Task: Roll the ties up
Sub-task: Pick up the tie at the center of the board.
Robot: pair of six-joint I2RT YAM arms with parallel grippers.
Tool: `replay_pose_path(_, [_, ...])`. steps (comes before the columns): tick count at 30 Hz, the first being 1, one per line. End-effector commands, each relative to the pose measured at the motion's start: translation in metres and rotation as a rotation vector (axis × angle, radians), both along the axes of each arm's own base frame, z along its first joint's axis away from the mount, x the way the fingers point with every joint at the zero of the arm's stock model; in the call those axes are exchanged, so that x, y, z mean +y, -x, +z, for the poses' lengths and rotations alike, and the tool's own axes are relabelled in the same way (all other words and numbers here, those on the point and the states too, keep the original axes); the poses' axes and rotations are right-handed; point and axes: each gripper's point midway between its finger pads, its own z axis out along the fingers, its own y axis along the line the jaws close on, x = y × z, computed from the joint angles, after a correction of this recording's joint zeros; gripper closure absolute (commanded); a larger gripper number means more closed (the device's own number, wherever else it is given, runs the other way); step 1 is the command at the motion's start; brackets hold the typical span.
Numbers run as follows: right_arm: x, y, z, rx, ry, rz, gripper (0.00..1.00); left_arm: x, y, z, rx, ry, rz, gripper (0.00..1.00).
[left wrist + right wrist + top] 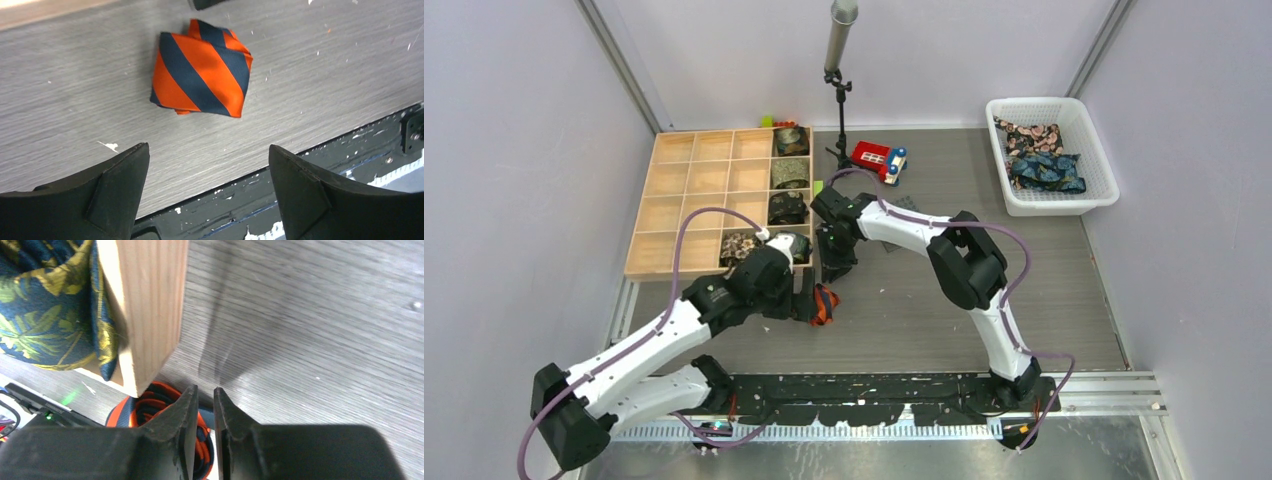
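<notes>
Striped tie (200, 70), orange and navy, lies rolled in a loose bundle on the grey table (75, 100), near the closest right corner of the wooden tray (642, 215). My left gripper (207, 150) hangs over it with fingers spread wide, holding nothing. My right gripper (204, 390) shows fingers barely parted, also empty. To lift the roll well, I judge I should close across its wound sides so it cannot unwind. Only the right wrist view shows the coil's layered end and a leaf-print tie (45, 305) inside the tray's corner compartment.
</notes>
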Motion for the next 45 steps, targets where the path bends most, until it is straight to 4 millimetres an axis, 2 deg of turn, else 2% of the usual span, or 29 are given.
replay_pose_path(1, [-0.02,-0.014,0.04,-0.081,0.019,-0.028,0.73,0.008,-0.012,0.012,0.017,-0.023,-0.036,0.08])
replay_pose_path(4, [-0.044,-0.009,0.046,-0.091,0.049,-0.08,0.71,-0.001,-0.021,0.009,0.076,0.041,-0.064,0.07])
replay_pose_path(7, [-0.062,0.006,0.051,-0.094,0.036,-0.131,0.67,-0.006,-0.033,0.008,0.103,0.1,-0.071,0.06])
replay_pose_path(15, [-0.096,0.051,0.063,-0.084,-0.029,-0.186,0.66,-0.014,-0.047,-0.025,0.229,0.209,-0.068,0.06])
replay_pose_path(20, [-0.11,0.063,0.077,-0.103,-0.046,-0.212,0.66,-0.01,-0.048,-0.04,0.273,0.174,-0.047,0.08])
replay_pose_path(26, [-0.109,0.075,0.088,-0.104,-0.104,-0.227,0.66,-0.017,-0.038,-0.061,0.341,0.22,-0.046,0.08])
replay_pose_path(37, [-0.106,0.083,0.067,-0.09,-0.099,-0.249,0.67,-0.021,-0.03,-0.088,0.371,0.236,0.002,0.18])
replay_pose_path(42, [-0.094,0.087,0.055,-0.082,-0.109,-0.256,0.68,-0.021,-0.034,-0.079,0.333,0.227,0.015,0.14])
replay_pose_path(45, [-0.082,0.091,0.047,-0.077,-0.116,-0.262,0.68,-0.01,-0.035,-0.067,0.306,0.174,0.034,0.03])
